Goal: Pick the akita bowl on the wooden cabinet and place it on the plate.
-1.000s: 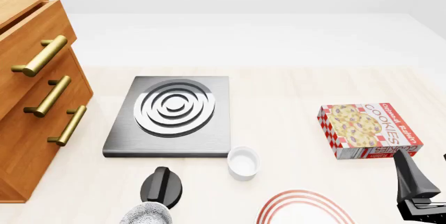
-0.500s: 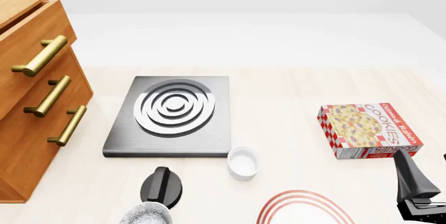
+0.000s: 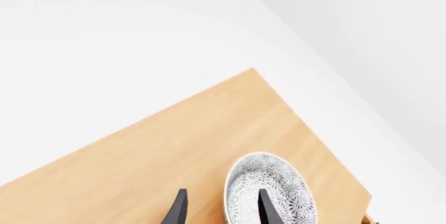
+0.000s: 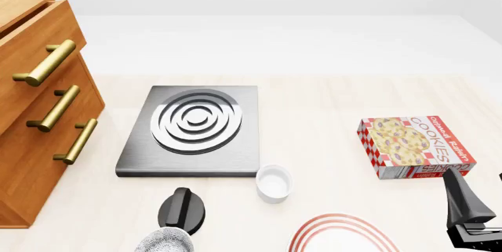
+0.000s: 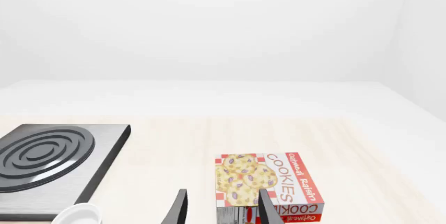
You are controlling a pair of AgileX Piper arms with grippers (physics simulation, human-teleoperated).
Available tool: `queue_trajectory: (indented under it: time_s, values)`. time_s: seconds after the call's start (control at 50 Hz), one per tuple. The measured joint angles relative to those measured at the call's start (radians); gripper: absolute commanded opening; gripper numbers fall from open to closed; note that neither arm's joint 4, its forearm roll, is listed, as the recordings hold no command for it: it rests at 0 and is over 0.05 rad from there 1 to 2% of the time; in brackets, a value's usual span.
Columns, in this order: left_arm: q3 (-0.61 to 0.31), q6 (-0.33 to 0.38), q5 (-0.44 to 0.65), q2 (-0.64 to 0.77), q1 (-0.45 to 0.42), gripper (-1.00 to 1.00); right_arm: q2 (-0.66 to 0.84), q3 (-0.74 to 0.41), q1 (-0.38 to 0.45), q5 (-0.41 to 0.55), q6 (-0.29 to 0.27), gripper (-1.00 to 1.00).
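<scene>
The akita bowl [image 3: 268, 192], white with fine black speckles, shows against the wooden cabinet's top [image 3: 174, 145] in the left wrist view. My left gripper [image 3: 221, 211] is open and straddles its rim: one finger [image 3: 265, 208] is over the inside, the other [image 3: 177, 211] outside and apart from it. In the front view the akita bowl [image 4: 164, 242] is cut by the bottom edge, just in front of the stove's black knob. The plate [image 4: 342, 221] with red rings lies at the bottom edge. My right gripper [image 4: 453, 181] [image 5: 221, 211] is open and holds nothing.
The wooden cabinet [image 4: 39, 146] with brass handles fills the left side. A grey stove [image 4: 194, 126] [image 5: 42, 161] lies in the middle, with a small white bowl [image 4: 274, 182] [image 5: 77, 214] in front of it. A cookies box [image 4: 415, 146] [image 5: 268, 182] lies at the right, beyond my right gripper.
</scene>
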Motion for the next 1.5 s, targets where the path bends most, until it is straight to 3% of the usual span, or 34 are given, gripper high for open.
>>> queue_trajectory:
  time_s: [0.72, 0.74, 1.2, 1.5]
  values:
    - [0.016, 0.027, 0.008, 0.010, -0.046, 1.00, 0.000, 0.000, 0.000, 0.000, 0.000, 1.00]
    - [0.016, 0.028, 0.010, 0.010, -0.048, -1.00, 0.000, 0.000, 0.000, 0.000, 0.000, 1.00]
    - [0.018, 0.015, 0.069, -0.038, -0.078, -1.00, 0.000, 0.000, 0.000, 0.000, 0.000, 1.00]
    - [0.039, -0.067, 0.089, -0.150, -0.130, -1.00, 0.000, 0.000, 0.000, 0.000, 0.000, 1.00]
